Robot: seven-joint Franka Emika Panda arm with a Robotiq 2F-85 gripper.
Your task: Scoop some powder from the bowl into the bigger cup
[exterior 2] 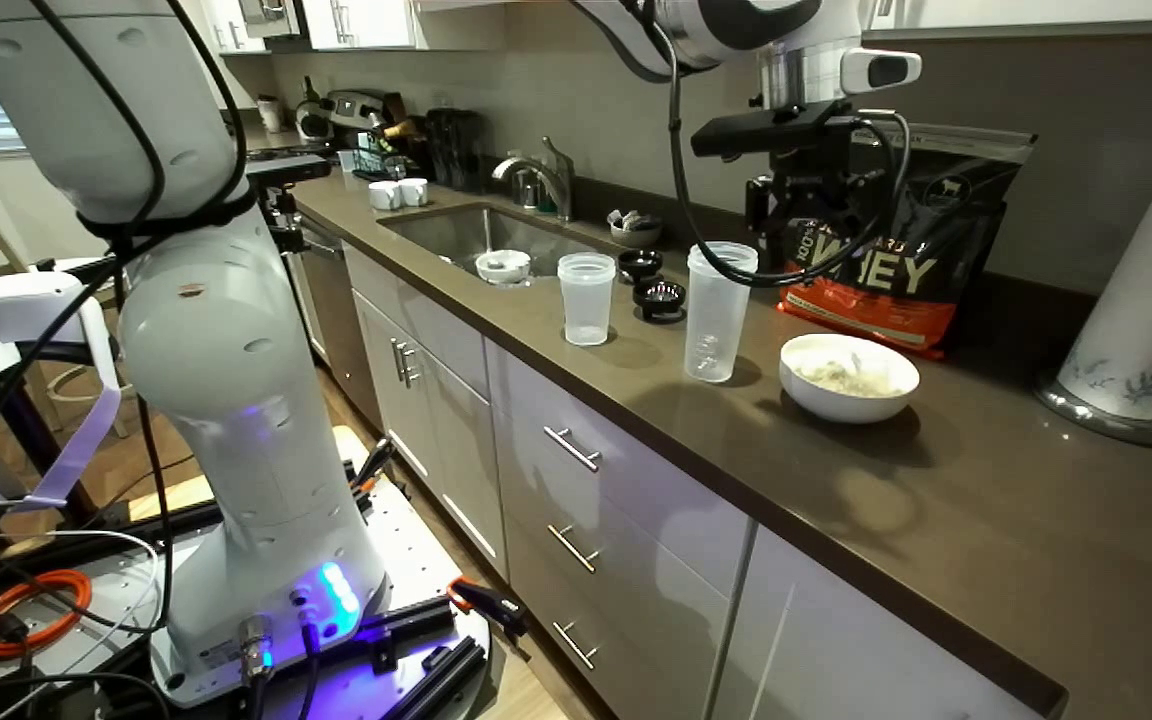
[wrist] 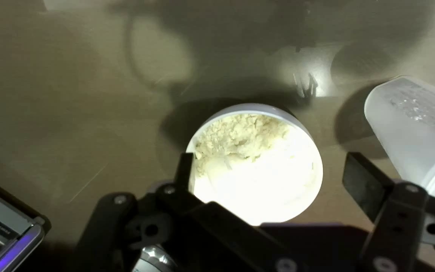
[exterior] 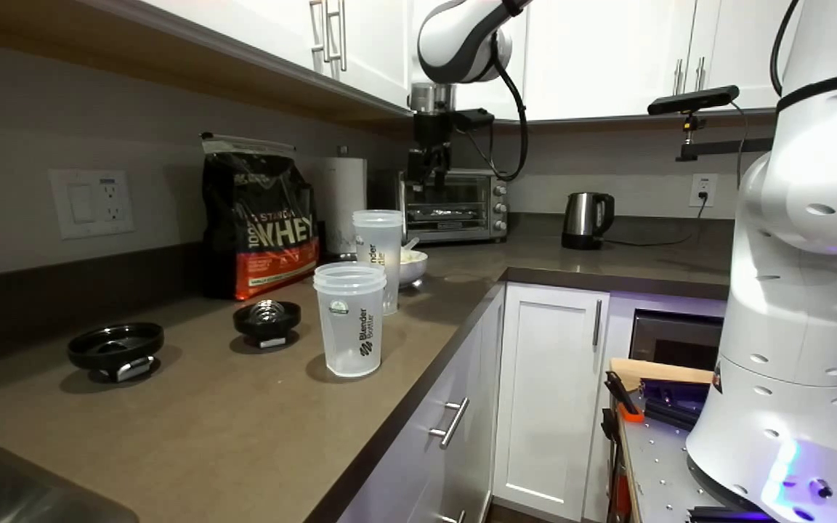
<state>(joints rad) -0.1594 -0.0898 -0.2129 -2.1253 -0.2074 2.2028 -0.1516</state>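
- Robot's gripper (wrist: 273,177) hangs over white bowl (exterior 2: 841,409) on kitchen counter (exterior 2: 986,520), jaws wide, nothing betw. them.
- Powder (wrist: 240,138) sits in bowl; pale handle (exterior: 411,244), prob. for scooping, shows above rim.
- Bigger cup (exterior 2: 714,325) stands upright just left of bowl in an exterior view; no powder seen inside, tho can't tell for sure.
- Progress approx. nil, it seems; left: grip handle, scoop, tip into cup.
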